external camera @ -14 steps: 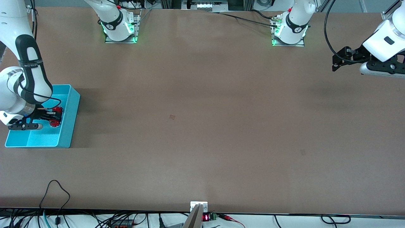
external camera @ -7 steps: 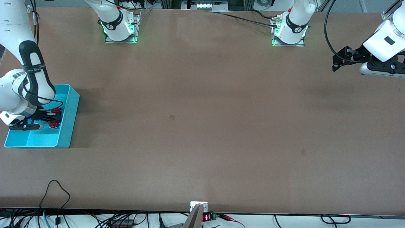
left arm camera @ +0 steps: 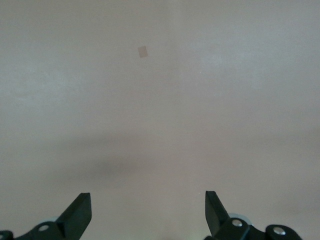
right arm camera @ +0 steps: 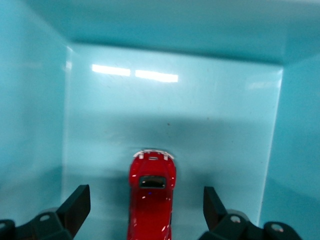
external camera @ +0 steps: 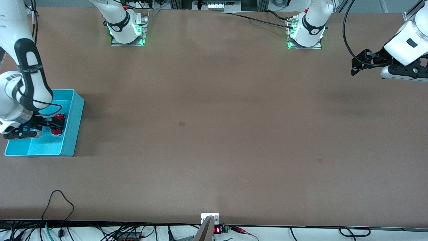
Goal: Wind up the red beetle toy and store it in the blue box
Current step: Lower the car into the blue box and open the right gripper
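Observation:
The red beetle toy (right arm camera: 151, 200) lies on the floor of the blue box (right arm camera: 30, 100), between my right gripper's (right arm camera: 145, 210) open fingers and apart from both. In the front view the blue box (external camera: 72, 134) stands at the right arm's end of the table. My right gripper (external camera: 55, 124) reaches down into it, with red parts of the toy (external camera: 59, 117) showing around the fingers. My left gripper (external camera: 356, 65) waits open and empty above the left arm's end of the table; its wrist view (left arm camera: 148, 210) shows only bare table.
A small square mark (external camera: 182, 124) lies on the brown table near the middle. The arm bases (external camera: 127, 30) stand at the table's edge farthest from the front camera. Cables (external camera: 57, 204) hang over the nearest edge.
My right gripper has shifted slightly toward the right arm's end. The left arm has not moved.

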